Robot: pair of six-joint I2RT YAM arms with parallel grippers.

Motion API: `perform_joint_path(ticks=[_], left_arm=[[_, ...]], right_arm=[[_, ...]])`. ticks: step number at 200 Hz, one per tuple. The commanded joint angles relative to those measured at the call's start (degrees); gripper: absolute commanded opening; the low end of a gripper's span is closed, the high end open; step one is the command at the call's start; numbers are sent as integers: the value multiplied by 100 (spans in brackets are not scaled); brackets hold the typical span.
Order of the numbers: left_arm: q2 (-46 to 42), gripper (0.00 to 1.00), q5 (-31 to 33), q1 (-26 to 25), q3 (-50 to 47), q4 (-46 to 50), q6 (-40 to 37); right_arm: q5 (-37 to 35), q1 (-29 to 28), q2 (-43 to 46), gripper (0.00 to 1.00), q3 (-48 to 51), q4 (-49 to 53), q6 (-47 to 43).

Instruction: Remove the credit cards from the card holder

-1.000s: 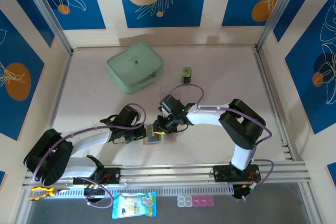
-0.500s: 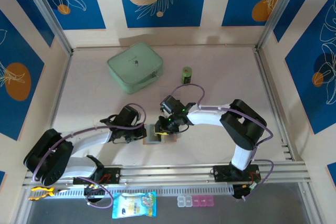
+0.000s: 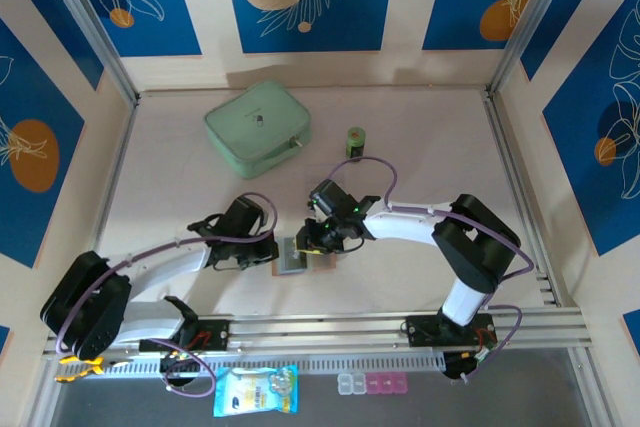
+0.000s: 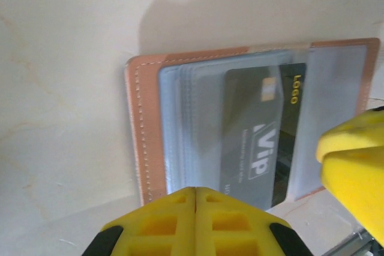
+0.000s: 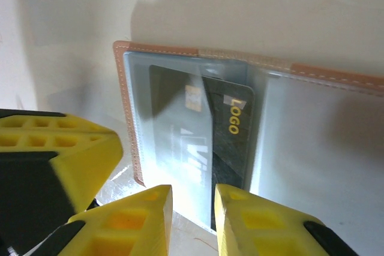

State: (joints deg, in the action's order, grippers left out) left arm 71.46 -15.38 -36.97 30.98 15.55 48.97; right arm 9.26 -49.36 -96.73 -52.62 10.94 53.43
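left gripper point(image 4: 196, 217) has its yellow fingers pressed flat together with nothing between them, its tip at the near edge of the card holder point(image 4: 143, 136); whether it touches the leather cannot be told. right gripper point(image 5: 193, 220) comes in from the opposite side with its fingers a narrow gap apart, and the near end of the dark credit card point(image 5: 231, 139) shows in that gap. nothing is visibly clamped.

from above, the two grippers meet over the holder point(image 3: 290, 260) near the front middle of the table point(image 3: 420, 147), the left one point(image 3: 272, 258) just beside the right one point(image 3: 308, 244).

the card holder lies open, tan stitched leather framing grey-clear pockets. one dark card point(image 4: 258, 148) printed "vip" and "logo" sits in a pocket. in the right wrist view the clear sleeve veils its left part while the "logo" strip looks bare and darker. stacked sleeves beside it look pale, and their contents are not readable.

well behind, a mint-green zip case point(image 3: 257, 128) lies closed, with a small green cylinder point(image 3: 355, 141) to its right — apart from it. along the front rail lie a printed packet point(image 3: 255, 390) and a small compartment box point(image 3: 372, 383) with clear and pink cells; what they hold is too small to tell.
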Motion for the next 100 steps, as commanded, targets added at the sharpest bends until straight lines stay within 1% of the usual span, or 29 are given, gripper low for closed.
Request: perform_joint_path(ticks=[1,52,100], left_arm=[[101,4,-208,-21,296,187,-140],[674,1,-422,-184,345,-247,-106],[764,0,-126,-211,250,-138,-134]], right_arm=[[-37,54,132,26,102,225,-25],[75,111,-1,26,118,216,-8],[206,118,-148,26,149,120,27]])
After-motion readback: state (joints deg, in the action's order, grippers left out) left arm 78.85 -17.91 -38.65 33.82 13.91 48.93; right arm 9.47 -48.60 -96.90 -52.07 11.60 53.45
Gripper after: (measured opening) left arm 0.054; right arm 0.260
